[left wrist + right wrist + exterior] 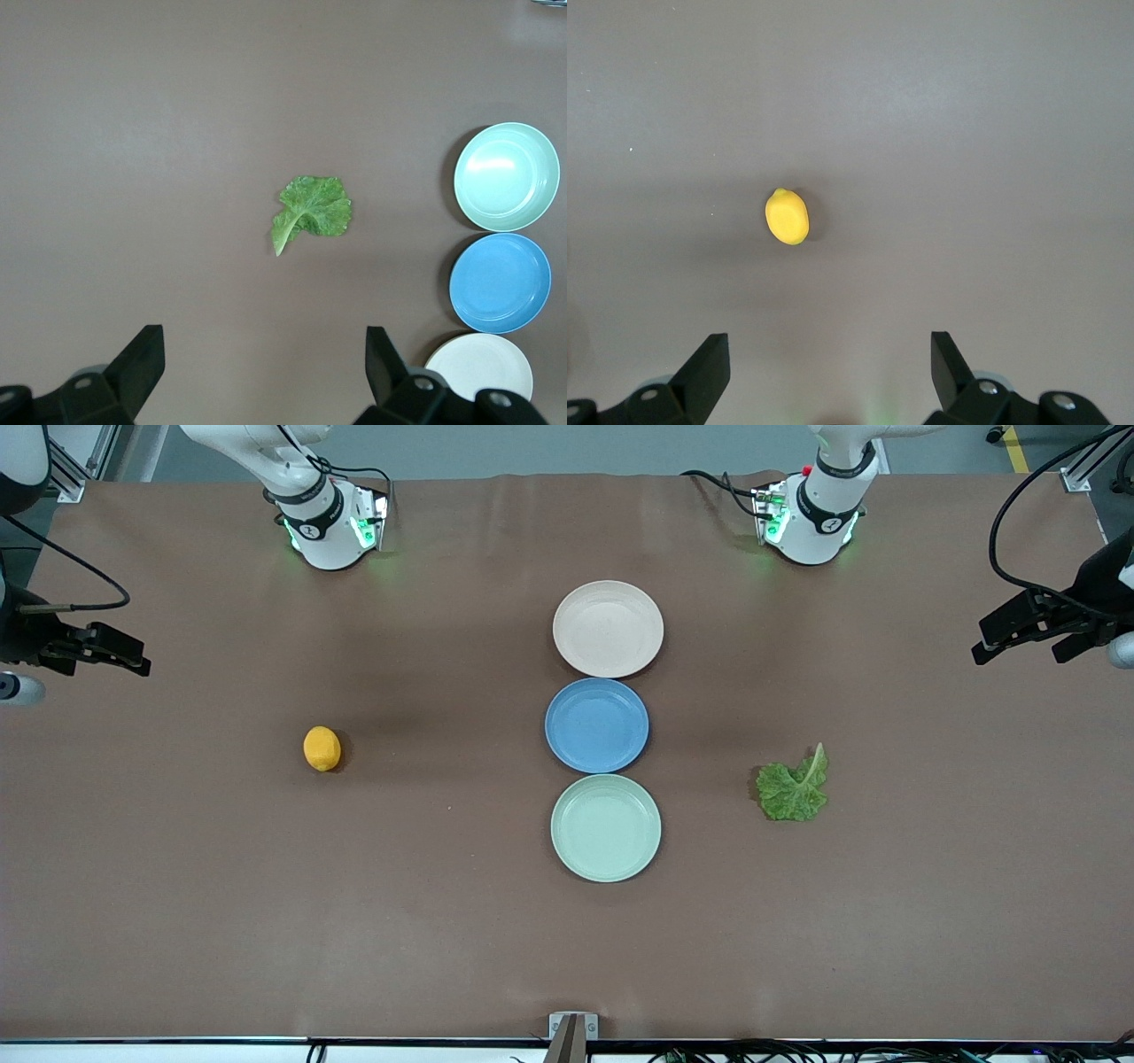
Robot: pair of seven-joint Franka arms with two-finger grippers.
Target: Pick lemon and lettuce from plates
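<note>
**Lemon and lettuce on the bench, plates bare**

The small orange-yellow oval lemon point(322, 747) lies on the brown bench point(177, 886) toward the right arm's end; the crinkled green lettuce leaf point(794, 787) toward the left arm's. Between them, in a row: pale beige-pink plate point(608, 629), blue plate point(596, 724), pale mint-green plate point(606, 827). Left tool point(1028, 633) and right tool point(97, 651) hang spread wide, holding nothing.

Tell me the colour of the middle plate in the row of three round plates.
Blue; the middle plate shows best in the front view.
</note>
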